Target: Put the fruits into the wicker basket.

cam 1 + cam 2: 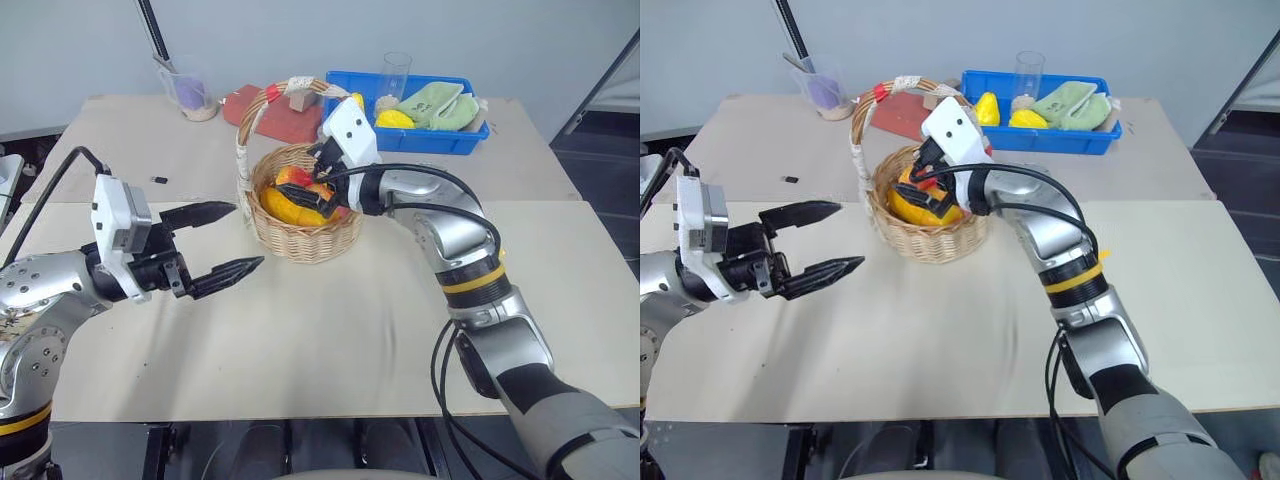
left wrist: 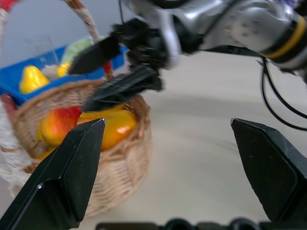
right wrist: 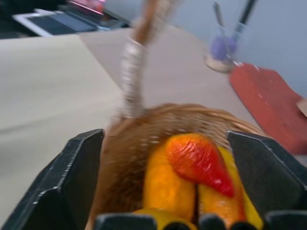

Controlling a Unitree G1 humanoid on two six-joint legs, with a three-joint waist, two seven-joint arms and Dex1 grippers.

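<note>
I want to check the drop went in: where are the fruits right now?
In the left eye view the fruits lie inside the wicker basket at mid-table, in front of the blue bin, with the right gripper over them, jaws open.

Looks like robot lab / test room, not home. Plain beige tabletop [image 1: 330, 340] made of two tables pushed together, bare pale wall behind. Staged props: toy fruit in wicker basket [image 1: 300, 235], blue plastic bin [image 1: 425, 135] with yellow toy fruits and green cloth, clear cup with pens [image 1: 190, 95], red pad [image 1: 275, 115]. Laptop at tabletop's far edge in right wrist view [image 3: 62, 21]. Loose cables on arms.
</note>
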